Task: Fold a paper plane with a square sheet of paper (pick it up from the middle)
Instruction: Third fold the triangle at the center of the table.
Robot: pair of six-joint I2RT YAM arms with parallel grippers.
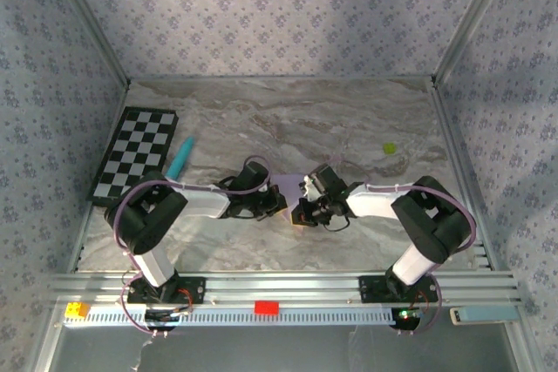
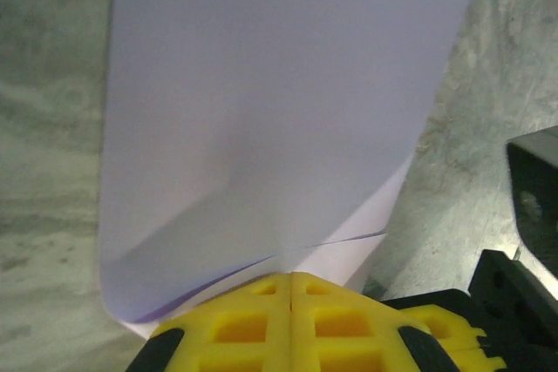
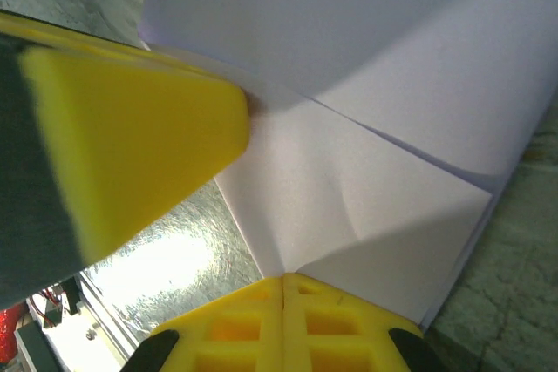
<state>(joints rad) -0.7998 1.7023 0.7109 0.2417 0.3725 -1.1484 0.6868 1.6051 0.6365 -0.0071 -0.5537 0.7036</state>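
Pale lilac paper [image 1: 286, 186], folded over with soft creases, sits at centre frame between my 2 arms. My left gripper [image 2: 290, 280] and right gripper [image 3: 283, 280] each pinch its edge. Its heading I cannot tell.

This is a robotics lab test cell, not a lived-in room. A small booth framed by aluminium posts [image 1: 471, 19], with walls [image 1: 279, 15] papered in a repeating floral print, encloses a marble-patterned tabletop [image 1: 349, 111]. A left arm [image 1: 153, 224] and a right arm [image 1: 427, 215] are bolted to a slotted aluminium rail [image 1: 288, 283] at the near edge, and a black-and-white checkerboard [image 1: 137, 152] lies on the table's left side.
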